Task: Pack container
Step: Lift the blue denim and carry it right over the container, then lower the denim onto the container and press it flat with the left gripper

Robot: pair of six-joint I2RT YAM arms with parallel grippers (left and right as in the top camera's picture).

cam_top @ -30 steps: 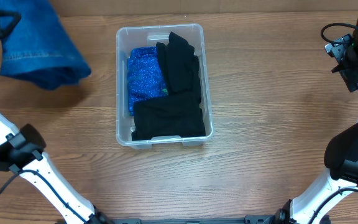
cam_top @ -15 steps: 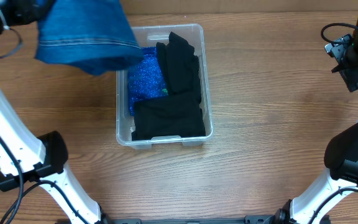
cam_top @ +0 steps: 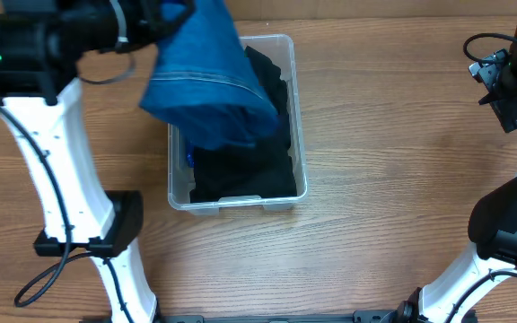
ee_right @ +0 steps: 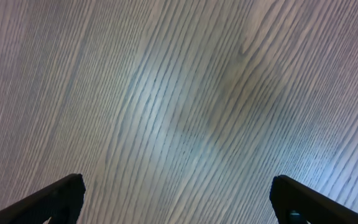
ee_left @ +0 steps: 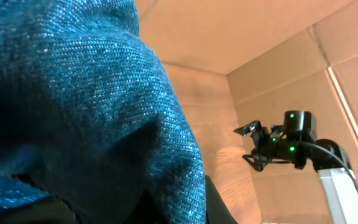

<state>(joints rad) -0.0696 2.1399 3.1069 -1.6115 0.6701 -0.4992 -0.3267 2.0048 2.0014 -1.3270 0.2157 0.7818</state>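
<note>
- Left jaws, overhead view: clamped on a blue denim garment (cam_top: 203, 85), which hangs over the rear left part of the container (cam_top: 299, 135).
- Container stands mid-table (cam_top: 393, 161); black clothing (cam_top: 245, 170) lies inside it.
- Left wrist view: denim fills most of the frame and partly hides the jaws; the right arm (ee_left: 291, 140) shows beyond.
- Right wrist view: right jaws stand wide apart, holding nothing, over table wood, well apart from the container.

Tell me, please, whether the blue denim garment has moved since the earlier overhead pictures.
Yes. In the overhead view the denim garment has travelled right, from above the bare table left of the container to hang over the container's left half.
</note>
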